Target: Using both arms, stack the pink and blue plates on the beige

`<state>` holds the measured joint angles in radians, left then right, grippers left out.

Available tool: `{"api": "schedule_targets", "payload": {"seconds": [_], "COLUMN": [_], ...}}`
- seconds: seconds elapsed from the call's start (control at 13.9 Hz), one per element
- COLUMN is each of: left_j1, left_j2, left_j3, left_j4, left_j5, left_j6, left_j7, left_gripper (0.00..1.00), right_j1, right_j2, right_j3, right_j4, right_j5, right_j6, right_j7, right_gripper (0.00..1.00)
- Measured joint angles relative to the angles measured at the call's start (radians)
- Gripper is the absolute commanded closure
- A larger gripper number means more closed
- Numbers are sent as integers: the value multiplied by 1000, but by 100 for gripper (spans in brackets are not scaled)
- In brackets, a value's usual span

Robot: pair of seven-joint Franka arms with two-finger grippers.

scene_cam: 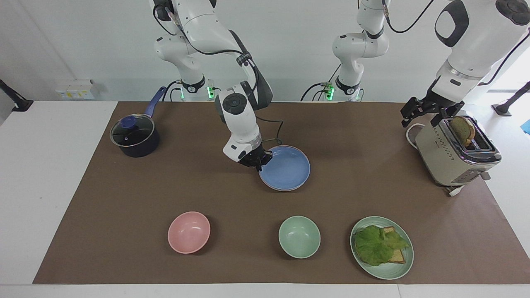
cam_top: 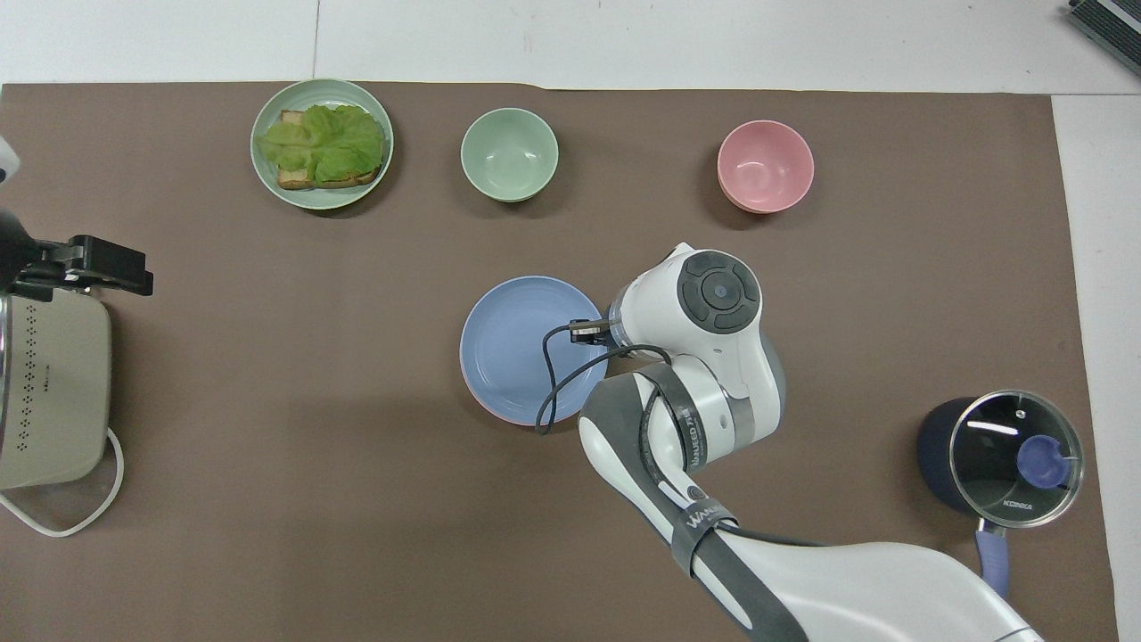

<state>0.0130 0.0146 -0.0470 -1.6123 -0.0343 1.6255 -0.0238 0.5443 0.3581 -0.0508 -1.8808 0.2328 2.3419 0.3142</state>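
The blue plate [scene_cam: 287, 169] [cam_top: 517, 343] lies flat on top of a stack in the middle of the brown mat. Only a thin rim of the pink plate [cam_top: 508, 417] shows under it. The beige plate is hidden beneath them. My right gripper [scene_cam: 260, 162] is down at the blue plate's rim, on the side toward the right arm's end of the table; in the overhead view the wrist covers it. My left gripper [scene_cam: 430, 112] [cam_top: 89, 267] waits open over the toaster, holding nothing.
A lidded dark pot [scene_cam: 134, 136] stands toward the right arm's end and a beige toaster [scene_cam: 455, 153] with bread toward the left arm's end. Farthest from the robots stand a pink bowl [scene_cam: 189, 231], a green bowl [scene_cam: 299, 236] and a green plate [scene_cam: 389, 271] with lettuce toast.
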Motion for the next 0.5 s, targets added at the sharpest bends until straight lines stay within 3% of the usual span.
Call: {"api": "schedule_targets", "payload": {"seconds": [0.22,0.36,0.5], "left_j1": [0,0,0], "left_j2": [0,0,0], "left_j3": [0,0,0], "left_j4": [0,0,0], "left_j5": [0,0,0], "left_j6": [0,0,0], "left_j7": [0,0,0], "left_gripper": [0,0,0], "right_j1": [-2,-10,-40], "right_j2": [-7,-27,-60], "right_j3": [-4,-15,-17], "right_j4": [18,32,39], "right_j5": [0,0,0], "right_j6": [-6,-28,-52], "right_j7": [0,0,0], "right_gripper": [35,20,14]}}
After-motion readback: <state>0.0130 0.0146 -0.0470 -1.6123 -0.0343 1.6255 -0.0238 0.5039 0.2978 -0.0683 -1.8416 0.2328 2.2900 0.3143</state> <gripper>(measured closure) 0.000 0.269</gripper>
